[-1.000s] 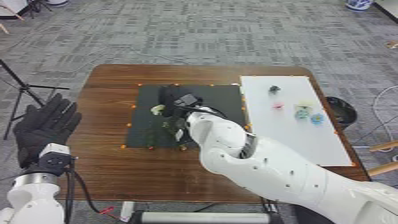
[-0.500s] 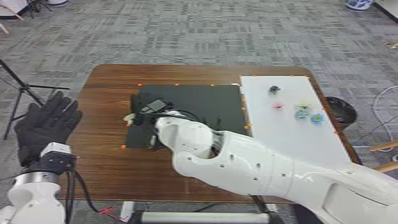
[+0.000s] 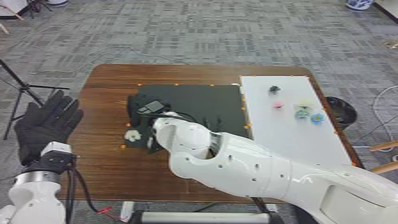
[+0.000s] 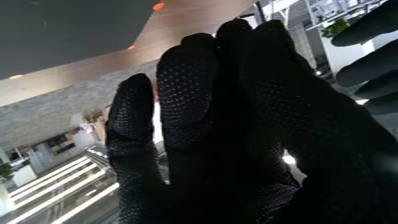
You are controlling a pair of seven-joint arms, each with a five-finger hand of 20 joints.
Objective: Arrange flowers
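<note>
In the head view, the right hand [image 3: 135,107] has moved over to the left edge of the dark mat [image 3: 213,100], and the white flower [image 3: 132,135] has shifted to its near-left corner; placing seems under way. The left hand [image 3: 44,122] lies open beside the worktop [image 3: 107,100]. In the right wrist view, the right hand's own bulk hides any stem, so I can't tell whether it's gripping.

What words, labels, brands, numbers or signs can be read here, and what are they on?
None: no text can be read, not on the white sheet, the dark mat or the left hand.
The small red piece by the left arm's cables is too small to tell whether it bears writing.
</note>
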